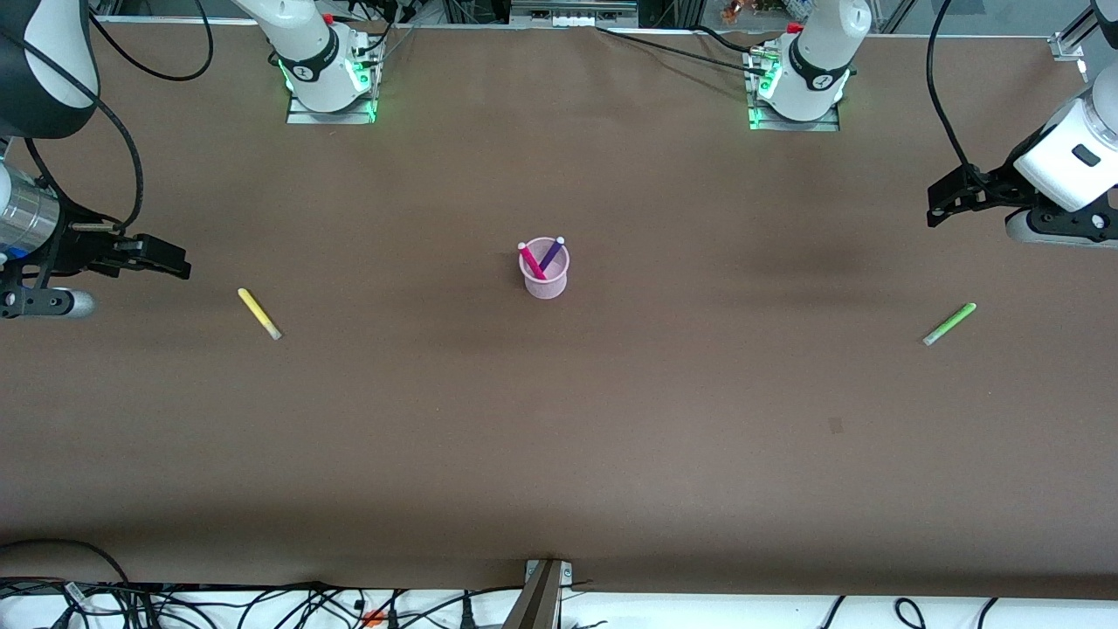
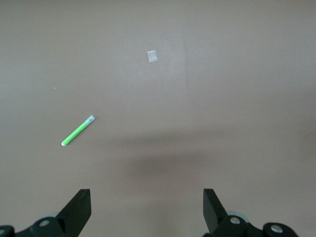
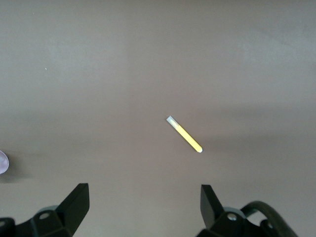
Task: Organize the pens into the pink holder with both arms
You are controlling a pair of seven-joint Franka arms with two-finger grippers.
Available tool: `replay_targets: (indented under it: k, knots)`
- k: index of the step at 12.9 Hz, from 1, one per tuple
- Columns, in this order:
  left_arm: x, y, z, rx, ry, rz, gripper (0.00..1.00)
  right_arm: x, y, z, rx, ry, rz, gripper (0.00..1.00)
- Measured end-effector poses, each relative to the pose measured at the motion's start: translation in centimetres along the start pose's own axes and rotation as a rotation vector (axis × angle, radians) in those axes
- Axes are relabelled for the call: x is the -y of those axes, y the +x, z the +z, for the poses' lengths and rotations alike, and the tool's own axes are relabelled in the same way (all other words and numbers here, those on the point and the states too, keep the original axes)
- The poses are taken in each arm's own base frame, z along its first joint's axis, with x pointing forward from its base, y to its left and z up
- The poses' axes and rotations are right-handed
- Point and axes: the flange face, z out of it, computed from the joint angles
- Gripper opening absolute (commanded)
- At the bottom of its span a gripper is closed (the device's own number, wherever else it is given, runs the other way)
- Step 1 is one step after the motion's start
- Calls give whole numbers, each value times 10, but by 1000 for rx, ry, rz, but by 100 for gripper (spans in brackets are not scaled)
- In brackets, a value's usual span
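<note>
Standing near the middle of the brown table (image 1: 559, 419), the pink holder (image 1: 545, 278) is upright with the magenta-pink pen (image 1: 531, 261) and the dark purple pen (image 1: 551, 254) leaning crossed inside it, pale tips up. Bare tabletop lies all around the cup. The yellow pen (image 1: 258, 313) lies flat toward the right arm's end of the table, slightly nearer the front camera than the holder, well apart from it and from the table's edges. The lime green pen (image 1: 949, 323) lies flat toward the left arm's end, likewise a little nearer the camera than the holder, with wide bare surface between them. The right gripper (image 1: 162, 258) hangs over the table close to the right arm's end, beside the yellow pen but not over it. The left gripper (image 1: 948, 199) hangs over the left arm's end, above tabletop next to the green pen.

From the left wrist camera, the left gripper (image 2: 147, 210) has its fingers spread wide with nothing between them; the green pen (image 2: 77, 131) lies apart on open cloth, and a small pale patch (image 2: 152, 56) marks the surface farther off.

From the right wrist camera, the right gripper (image 3: 144, 207) also stands spread and empty; the yellow pen (image 3: 185, 134) lies alone on bare table, and a sliver of the pink holder (image 3: 3, 162) shows at the frame's edge.
</note>
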Motion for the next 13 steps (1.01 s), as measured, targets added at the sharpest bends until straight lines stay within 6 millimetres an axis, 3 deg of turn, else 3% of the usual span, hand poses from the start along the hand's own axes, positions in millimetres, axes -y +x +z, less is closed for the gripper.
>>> replay_targets:
  k: [5, 13]
  knots:
    - [-2, 0, 0, 0, 0, 3, 100, 19, 0, 0, -4, -2, -30, 100]
    - [-3, 0, 0, 0, 0, 6, 100, 22, 0, 2, -3, -2, 11, 100]
